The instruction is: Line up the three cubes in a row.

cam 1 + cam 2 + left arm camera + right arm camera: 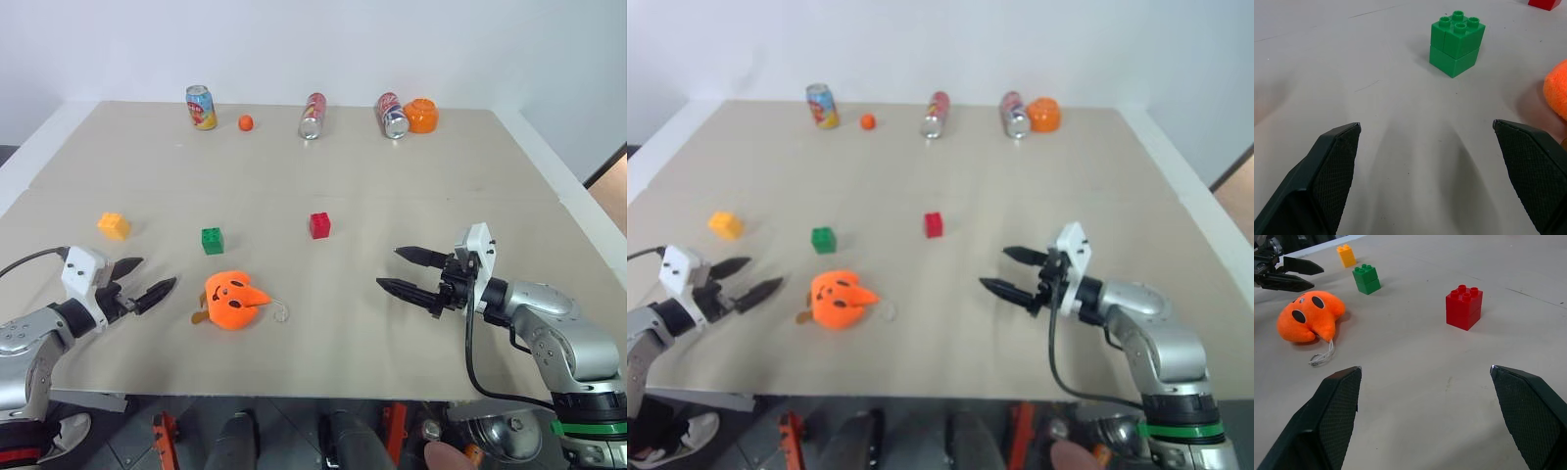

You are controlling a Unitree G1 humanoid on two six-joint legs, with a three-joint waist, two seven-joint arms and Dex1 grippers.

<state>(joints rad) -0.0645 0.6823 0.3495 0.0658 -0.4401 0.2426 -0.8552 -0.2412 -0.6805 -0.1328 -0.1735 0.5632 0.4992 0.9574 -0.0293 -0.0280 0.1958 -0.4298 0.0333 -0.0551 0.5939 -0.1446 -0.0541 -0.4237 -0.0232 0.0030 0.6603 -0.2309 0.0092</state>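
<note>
Three studded cubes lie spread across the middle of the beige table (323,166): a yellow-orange cube (114,226) at the left, a green cube (213,240) near the middle, and a red cube (320,225) to its right. My left gripper (145,279) hovers open near the table's front left, pointing toward the green cube (1456,42), with nothing between its fingers. At the front right my right gripper (402,271) is open and empty too, facing the red cube (1464,306) from some distance.
An orange pumpkin-faced toy (233,300) lies just right of my left gripper, in front of the green cube. Along the far edge stand a soda can (201,108), a small orange ball (246,122), two tipped cans (313,116) (392,116) and an orange object (421,115).
</note>
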